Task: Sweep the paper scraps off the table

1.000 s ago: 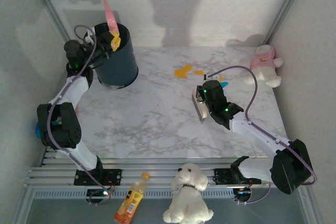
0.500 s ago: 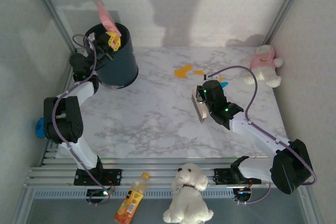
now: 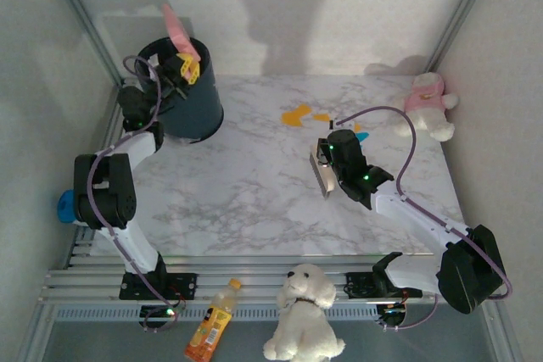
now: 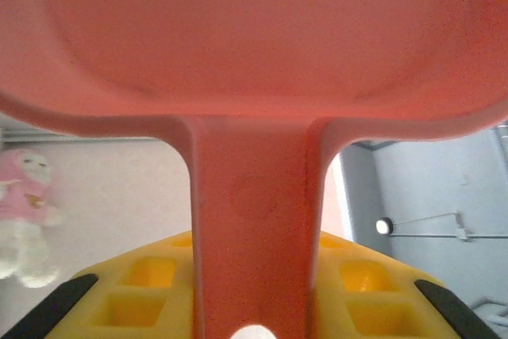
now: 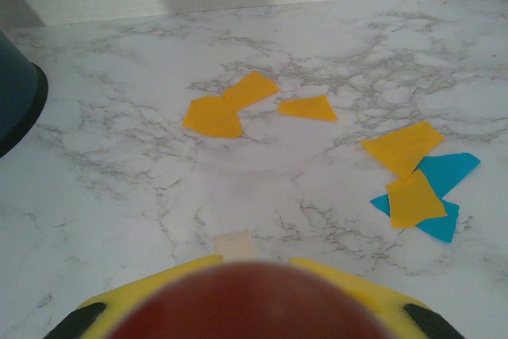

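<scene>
1. Over on the left, the arm has pulled its elbow in and up since a second ago, and the pink dustpan now leans further left above the dark bin. The right arm has not budged.
2. The left gripper sits at the bin's rim, its yellow fingers pinching the dustpan's handle with the pan end uppermost.
3. The right gripper is low over the middle-right of the table, its fingers closed on a pale brush. I cannot tell whether the brush touches the marble.
4. The paper scraps lie on the table just beyond that gripper. Three orange pieces sit close together, and to their right two more orange bits overlap teal ones.
5. A pink-and-white plush toy sits at the far right corner. A white plush dog and a bottle lie by the arm bases.
</scene>
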Available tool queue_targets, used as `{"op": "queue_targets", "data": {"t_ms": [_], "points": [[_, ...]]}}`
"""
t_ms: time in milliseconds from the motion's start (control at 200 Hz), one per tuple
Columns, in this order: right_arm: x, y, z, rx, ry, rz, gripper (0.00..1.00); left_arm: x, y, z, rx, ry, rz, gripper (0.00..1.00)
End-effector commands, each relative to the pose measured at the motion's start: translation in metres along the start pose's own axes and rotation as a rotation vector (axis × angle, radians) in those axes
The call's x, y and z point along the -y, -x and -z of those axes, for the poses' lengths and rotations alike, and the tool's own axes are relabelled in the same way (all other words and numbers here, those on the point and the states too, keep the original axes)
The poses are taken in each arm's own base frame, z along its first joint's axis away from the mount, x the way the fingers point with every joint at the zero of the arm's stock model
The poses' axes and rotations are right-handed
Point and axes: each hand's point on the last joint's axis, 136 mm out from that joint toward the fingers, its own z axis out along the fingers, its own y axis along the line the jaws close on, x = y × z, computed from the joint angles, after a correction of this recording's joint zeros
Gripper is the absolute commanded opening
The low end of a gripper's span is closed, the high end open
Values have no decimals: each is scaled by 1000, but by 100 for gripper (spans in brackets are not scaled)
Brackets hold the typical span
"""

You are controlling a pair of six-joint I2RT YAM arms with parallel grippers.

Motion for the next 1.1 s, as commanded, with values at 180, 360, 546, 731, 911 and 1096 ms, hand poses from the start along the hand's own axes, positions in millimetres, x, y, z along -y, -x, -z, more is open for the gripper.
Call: {"op": "queue_targets", "data": {"t_ms": [180, 360, 546, 731, 911, 1096], "points": [[1, 27, 11, 83, 16, -62, 0, 15, -15, -5, -53, 335, -438, 0], [6, 26, 10, 86, 26, -102, 0, 5, -19, 2, -110, 519, -611, 0], [11, 28, 9, 91, 48, -148, 0, -9, -28, 10, -146, 726, -827, 0], [18, 38, 7, 114, 78, -203, 0, -28, -57, 10, -241, 865, -1056, 0], [24, 57, -3, 131, 112, -251, 0, -58, -90, 17, -373, 949, -1218, 0], [26, 78, -25, 134, 154, -305, 0, -90, -129, 31, -548, 931, -1316, 0]]}}
